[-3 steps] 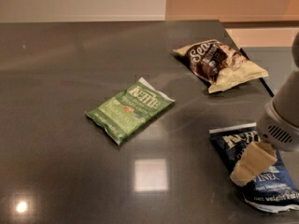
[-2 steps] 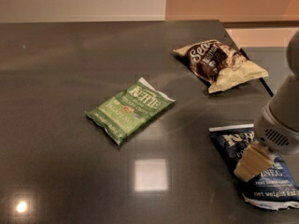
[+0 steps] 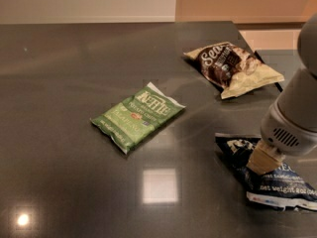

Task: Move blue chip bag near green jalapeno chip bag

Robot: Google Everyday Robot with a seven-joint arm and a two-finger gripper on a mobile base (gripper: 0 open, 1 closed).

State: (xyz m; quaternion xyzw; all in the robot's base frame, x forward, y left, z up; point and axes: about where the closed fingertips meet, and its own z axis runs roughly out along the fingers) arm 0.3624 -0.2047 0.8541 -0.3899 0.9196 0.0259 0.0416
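Observation:
The blue chip bag [image 3: 277, 180] lies crinkled on the dark table [image 3: 74, 83] at the front right, with its white strip toward the front. The green jalapeno chip bag [image 3: 136, 115] lies flat near the table's middle, well to the left of the blue bag. My gripper [image 3: 261, 166] hangs from the grey arm [image 3: 292, 123] at the right. Its tan tip is down on the blue bag's upper middle and hides part of the bag.
A brown-and-tan chip bag [image 3: 233, 68] lies at the back right near the table's far corner. The table's right edge [image 3: 257, 51] runs just beyond it, with lighter floor past it. Bright light reflections show on the front of the table.
My gripper has shifted slightly to the left and back on the blue chip bag. The blue bag has shifted slightly too; neither of the other bags has visibly moved.

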